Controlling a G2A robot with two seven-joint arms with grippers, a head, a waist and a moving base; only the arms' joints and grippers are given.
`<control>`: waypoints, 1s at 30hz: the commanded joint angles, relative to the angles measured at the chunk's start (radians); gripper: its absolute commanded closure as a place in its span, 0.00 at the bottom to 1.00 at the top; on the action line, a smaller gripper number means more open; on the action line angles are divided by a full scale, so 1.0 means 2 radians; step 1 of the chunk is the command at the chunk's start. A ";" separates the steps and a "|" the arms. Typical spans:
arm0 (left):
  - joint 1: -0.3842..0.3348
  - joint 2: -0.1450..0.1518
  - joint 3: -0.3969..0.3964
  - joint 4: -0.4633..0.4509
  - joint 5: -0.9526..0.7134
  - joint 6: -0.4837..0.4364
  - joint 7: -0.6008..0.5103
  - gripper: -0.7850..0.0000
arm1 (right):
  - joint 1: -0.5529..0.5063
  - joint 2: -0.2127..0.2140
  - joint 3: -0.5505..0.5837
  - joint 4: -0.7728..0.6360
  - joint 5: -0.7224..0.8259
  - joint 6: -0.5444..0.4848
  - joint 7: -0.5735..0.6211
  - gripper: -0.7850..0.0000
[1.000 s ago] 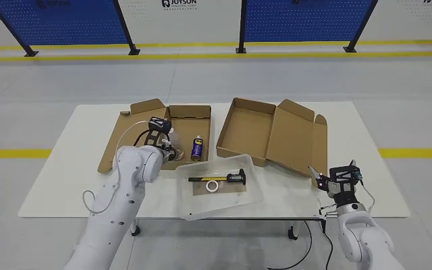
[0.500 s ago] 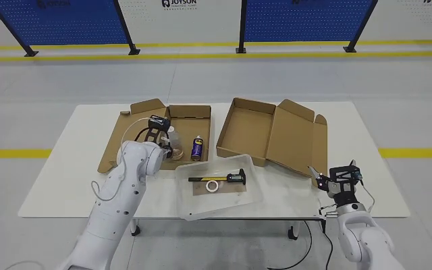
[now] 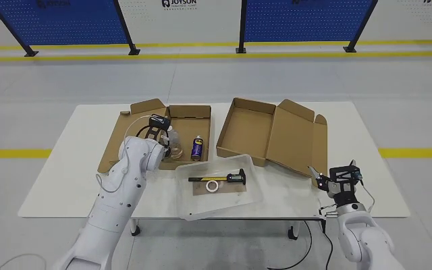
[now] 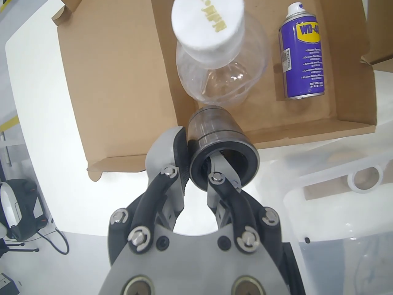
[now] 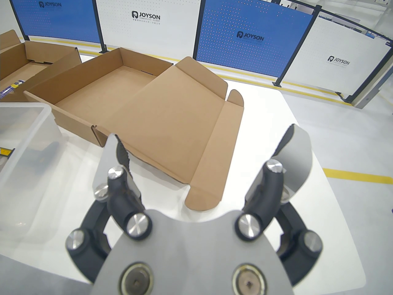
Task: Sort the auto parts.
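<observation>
The left gripper (image 4: 199,155) is hanging over the near wall of the left box (image 4: 122,78), and it is gripping a short metal sleeve (image 4: 215,133) in an unusual way. One finger is sitting inside the bore and the other is pressing on the outside, so the jaws are pinching only the sleeve's wall and are barely parted. That hold probably suits a hollow part too wide to span. The sleeve is hovering just short of a clear bottle (image 4: 221,75) sitting in the box, with a spray can (image 4: 302,59) beside it. This box seems to be serving as the sleeve's destination.

In the middle, the plastic bin (image 3: 229,200) is holding a caliper (image 3: 219,178) and a white ring (image 3: 212,185), which are likely waiting to be sorted.

The right box (image 3: 250,131) is lying with its lid folded out. The right gripper (image 5: 204,138) is hanging over the table (image 3: 81,175) near its right front corner, spread wide and grasping nothing.
</observation>
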 commanded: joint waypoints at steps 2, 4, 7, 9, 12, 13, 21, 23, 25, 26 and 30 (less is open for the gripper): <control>-0.007 -0.002 0.005 0.012 0.000 -0.002 0.000 1.00 | 0.000 0.000 0.000 0.000 0.000 0.000 0.000 0.00; -0.011 -0.003 0.009 0.018 -0.001 -0.003 0.002 1.00 | 0.000 0.000 0.000 0.000 0.000 0.000 0.000 0.00; -0.018 -0.006 0.018 0.029 0.000 -0.008 0.000 1.00 | 0.000 0.000 0.000 0.000 0.000 0.000 0.000 0.00; -0.023 -0.007 0.023 0.036 0.003 -0.009 0.000 1.00 | 0.000 0.000 0.000 0.000 0.000 0.000 0.000 0.00; -0.032 -0.010 0.032 0.052 0.009 -0.008 -0.002 1.00 | 0.000 0.000 0.000 0.000 0.000 0.000 0.000 0.00; -0.034 -0.011 0.034 0.055 0.011 -0.008 -0.002 1.00 | 0.000 0.000 0.000 0.000 0.000 0.000 0.000 0.00; -0.053 -0.018 0.051 0.092 0.014 -0.011 0.006 1.00 | 0.000 0.000 0.000 0.000 0.000 0.000 0.000 0.00; -0.058 -0.021 0.058 0.100 0.015 -0.013 0.006 1.00 | 0.000 0.000 0.000 0.000 0.000 0.000 0.000 0.00; -0.062 -0.023 0.063 0.108 0.014 -0.012 0.007 1.00 | 0.000 0.000 0.000 0.000 0.000 0.000 0.000 0.00; -0.065 -0.025 0.067 0.113 0.012 -0.013 0.008 1.00 | 0.000 0.000 0.000 0.000 0.000 0.000 0.000 0.00; -0.071 -0.029 0.076 0.131 0.011 -0.013 0.011 1.00 | 0.000 0.000 0.000 0.000 0.000 0.000 0.000 0.00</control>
